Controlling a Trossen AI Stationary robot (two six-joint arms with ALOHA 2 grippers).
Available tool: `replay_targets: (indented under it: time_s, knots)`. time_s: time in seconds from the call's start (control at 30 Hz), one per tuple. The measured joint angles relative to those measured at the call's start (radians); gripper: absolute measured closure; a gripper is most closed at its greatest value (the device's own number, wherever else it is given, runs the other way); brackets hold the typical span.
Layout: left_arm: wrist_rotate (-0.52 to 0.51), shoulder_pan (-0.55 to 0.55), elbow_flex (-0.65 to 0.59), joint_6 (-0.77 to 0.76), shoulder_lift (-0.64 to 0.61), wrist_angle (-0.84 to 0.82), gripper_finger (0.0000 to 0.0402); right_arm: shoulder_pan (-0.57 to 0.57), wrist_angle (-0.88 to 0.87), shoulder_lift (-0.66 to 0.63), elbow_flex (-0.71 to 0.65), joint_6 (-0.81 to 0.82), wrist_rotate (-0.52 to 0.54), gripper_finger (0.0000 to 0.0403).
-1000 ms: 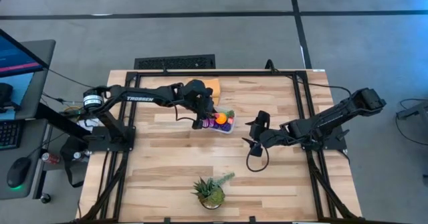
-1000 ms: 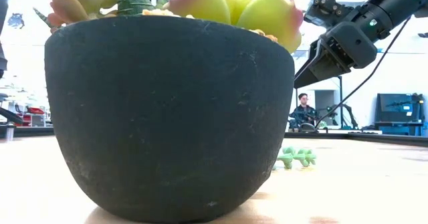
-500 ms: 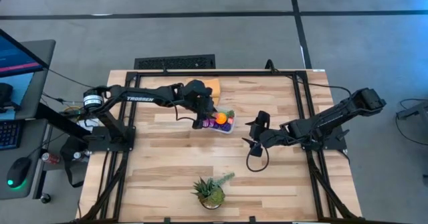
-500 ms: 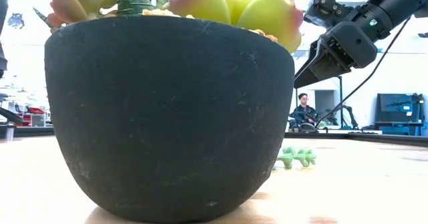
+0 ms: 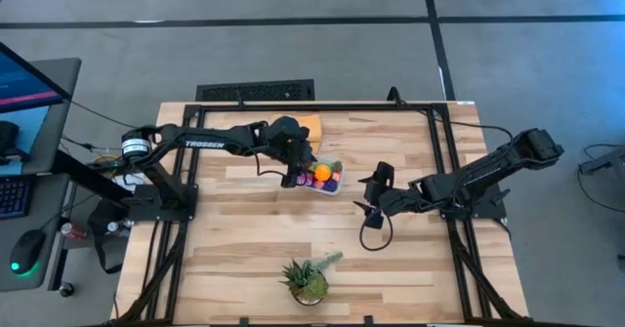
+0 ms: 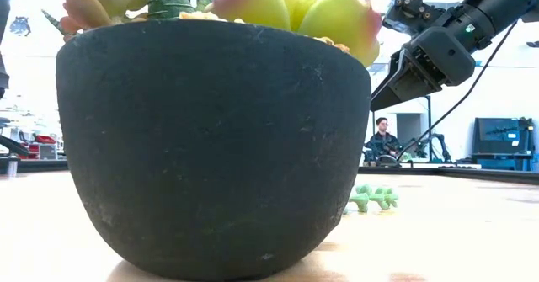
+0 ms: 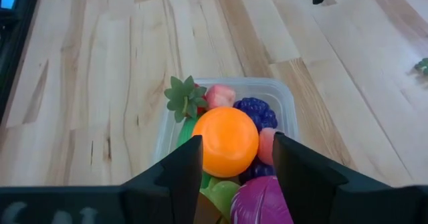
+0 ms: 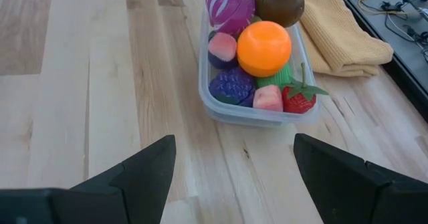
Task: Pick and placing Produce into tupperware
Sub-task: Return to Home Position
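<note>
Currently, the left gripper [image 5: 291,178] hovers just above the tupperware [image 8: 231,112], at the end nearest the left arm. Its fingers are apart and clamped on nothing. The tupperware sits on the table [image 5: 244,239], just beside the folded orange cloth [image 5: 308,125]. The produce [image 8: 231,85] fills it: an orange [image 8: 264,48] on top, with a purple cabbage [image 8: 229,5], a brown kiwi [image 8: 277,2] and a strawberry [image 8: 297,98] around it. The right gripper [image 5: 369,192] hangs above bare table, apart from the tupperware, with its fingers spread wide and empty. A potted plant [image 5: 308,280] stands near the opposite table edge.
</note>
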Motion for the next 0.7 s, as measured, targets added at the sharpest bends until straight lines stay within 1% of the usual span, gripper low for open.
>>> replay_targets:
  time_s: [0.47, 0.53, 0.6, 0.7]
  knots:
    - [-0.014, 0.000, 0.000, -0.002, 0.000, 0.002, 0.0230, 0.000, 0.000, 0.000, 0.000, -0.001, 0.004, 0.0107]
    - [-0.038, -0.002, 0.000, 0.013, 0.000, 0.006, 0.0230, 0.000, 0.000, 0.000, 0.000, -0.006, 0.005, 0.0107]
    - [-0.086, -0.002, 0.000, 0.009, -0.001, 0.006, 0.0230, -0.001, 0.000, 0.000, 0.000, -0.006, 0.005, 0.0107]
    - [-0.190, -0.002, 0.000, -0.068, -0.001, -0.008, 0.0230, -0.001, -0.002, 0.000, 0.000, 0.004, 0.004, 0.0107]
